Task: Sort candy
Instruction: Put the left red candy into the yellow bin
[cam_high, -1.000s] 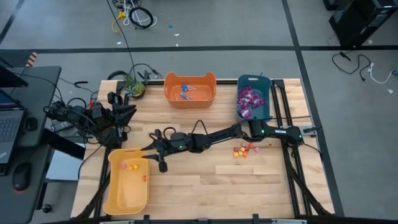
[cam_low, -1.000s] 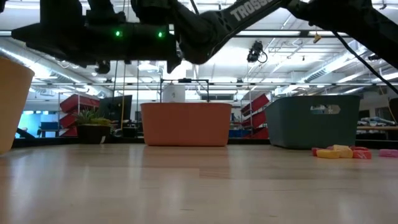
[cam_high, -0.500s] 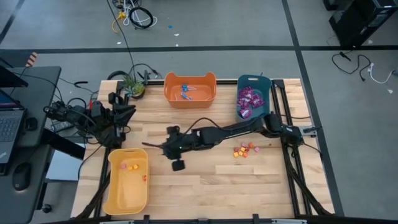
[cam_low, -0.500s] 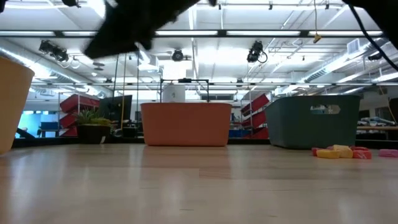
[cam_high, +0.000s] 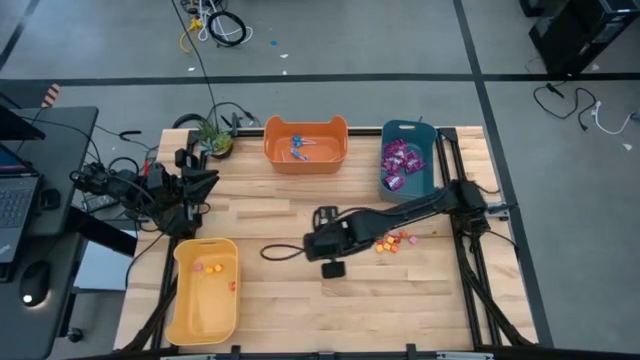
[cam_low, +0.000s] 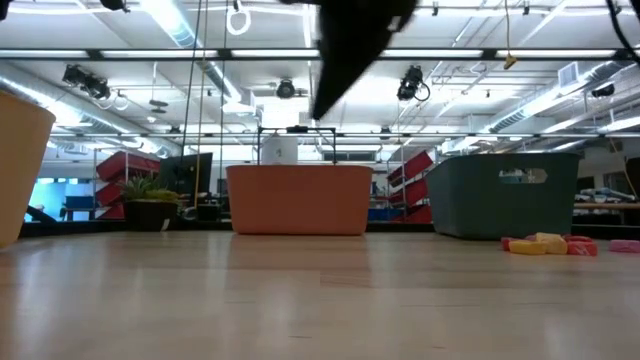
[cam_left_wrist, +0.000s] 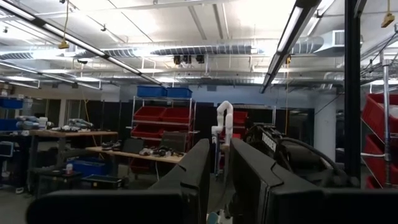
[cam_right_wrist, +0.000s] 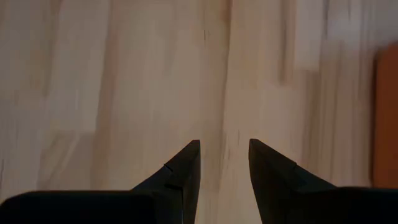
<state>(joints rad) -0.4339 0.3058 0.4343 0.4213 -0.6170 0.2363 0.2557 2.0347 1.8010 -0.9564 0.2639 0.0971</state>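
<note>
High view, read from the left: the left gripper (cam_high: 192, 168) is parked folded at the table's left edge, well apart from every sweet; in its own wrist view the two dark fingers (cam_left_wrist: 198, 167) stand close together with only a narrow slit between them and nothing in it. Just beside that parked arm, toward the table's front, the yellow bin (cam_high: 205, 318) holds a few tiny pieces (cam_high: 213, 269), orange, red and pink specks against the plastic. At the table's far side the orange bin (cam_high: 306, 154) holds the blue-wrapped lollipops (cam_high: 298, 147) on thin sticks. The right gripper (cam_high: 318, 240) hangs over bare wood near the middle of the table, its arm stretched across from the right side; in the right wrist view its fingertips (cam_right_wrist: 188, 157) stand a little apart, with only the wooden table (cam_right_wrist: 124, 81) showing in the gap, holding nothing and touching nothing. Just to the right of that gripper, near but not in contact, lies a loose cluster of small candies (cam_high: 392, 241) in orange, red, pink and yellow (the low view shows them as a flat little heap at table height). Farther right and back, the teal bin (cam_high: 427, 182) holds the shiny purple packets (cam_high: 398, 162), piled together.
</note>
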